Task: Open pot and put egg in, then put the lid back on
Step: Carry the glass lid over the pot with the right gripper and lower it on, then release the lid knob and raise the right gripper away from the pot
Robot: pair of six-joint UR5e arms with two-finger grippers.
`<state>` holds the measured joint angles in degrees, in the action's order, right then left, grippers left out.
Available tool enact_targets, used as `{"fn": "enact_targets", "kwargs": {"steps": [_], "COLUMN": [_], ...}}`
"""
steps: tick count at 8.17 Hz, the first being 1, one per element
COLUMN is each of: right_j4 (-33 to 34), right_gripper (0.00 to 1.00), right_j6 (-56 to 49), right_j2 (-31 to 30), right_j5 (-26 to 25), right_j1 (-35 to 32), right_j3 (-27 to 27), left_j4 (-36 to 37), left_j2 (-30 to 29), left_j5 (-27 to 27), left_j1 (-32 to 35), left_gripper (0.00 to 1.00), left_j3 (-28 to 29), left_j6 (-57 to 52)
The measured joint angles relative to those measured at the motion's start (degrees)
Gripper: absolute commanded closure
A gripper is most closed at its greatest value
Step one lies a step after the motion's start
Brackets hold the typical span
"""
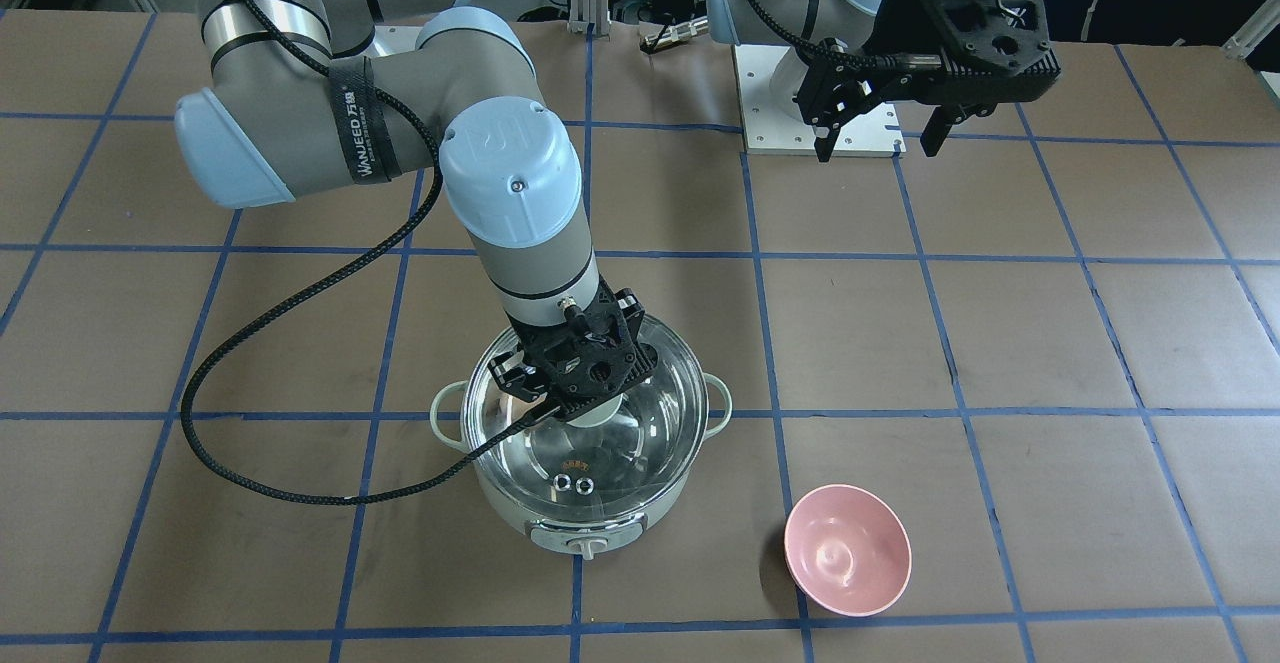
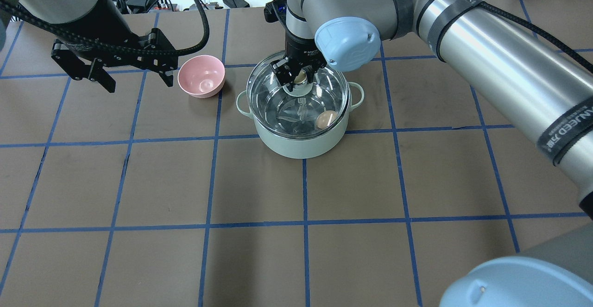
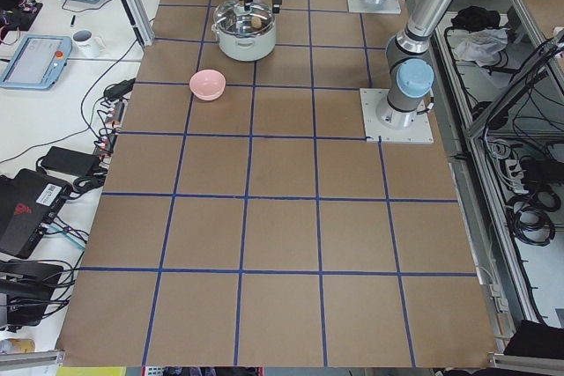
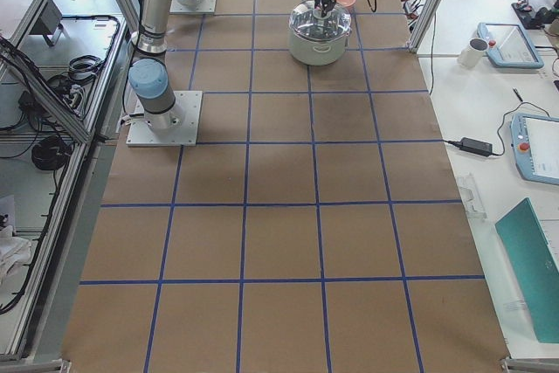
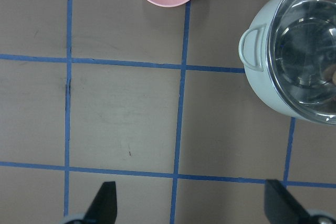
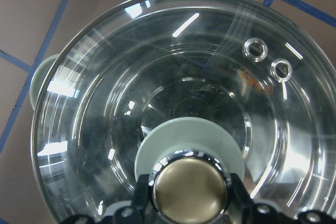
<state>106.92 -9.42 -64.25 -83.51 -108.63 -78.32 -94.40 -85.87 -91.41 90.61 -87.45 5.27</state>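
Note:
The mint-green pot [image 2: 301, 145] stands mid-table with the clear glass lid [image 2: 273, 101] sitting on its rim. The light brown egg [image 2: 326, 119] lies inside the pot and shows through the glass. My right gripper [image 2: 297, 78] reaches down onto the lid and is shut on its beige knob [image 6: 189, 188]; in the right wrist view a finger stands on each side of the knob. My left gripper [image 2: 137, 80] is open and empty, held above the table to the left of the pot; its fingertips [image 5: 105, 203] show wide apart in the left wrist view.
An empty pink bowl [image 2: 201, 75] sits on the table left of the pot, right of it in the front view [image 1: 847, 548]. The right arm's black cable [image 1: 260, 363] loops low beside the pot. The table [image 2: 296, 233] is brown with blue tape lines.

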Motion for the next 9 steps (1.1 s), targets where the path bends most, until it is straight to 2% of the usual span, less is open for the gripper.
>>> {"fn": "enact_targets", "kwargs": {"steps": [3, 4, 5, 6, 9], "right_j4": [-0.01, -0.11, -0.15, -0.07, 0.35], "right_gripper": [1.00, 0.79, 0.30, 0.00, 0.00], "right_j6": [0.35, 0.53, 0.44, -0.11, -0.78], "right_j2": [-0.17, -0.24, -0.21, -0.13, -0.27], "right_j5": [-0.54, -0.63, -0.66, -0.68, -0.25], "right_j1": [0.00, 0.00, 0.00, 0.00, 0.04], "right_j3": [-0.64, -0.66, -0.68, -0.68, -0.59], "left_j4": [0.00, 0.00, 0.00, 0.00, 0.00], "left_j2": [0.00, 0.00, 0.00, 0.00, 0.00], "left_j5": [0.00, 0.03, 0.03, 0.01, 0.00], "left_j1": [0.00, 0.00, 0.00, 0.00, 0.00], "left_gripper": [0.00, 0.00, 0.00, 0.00, 0.00], "left_j3": [0.00, 0.00, 0.00, 0.00, 0.00], "left_j6": [0.00, 0.00, 0.00, 0.00, 0.00]}}
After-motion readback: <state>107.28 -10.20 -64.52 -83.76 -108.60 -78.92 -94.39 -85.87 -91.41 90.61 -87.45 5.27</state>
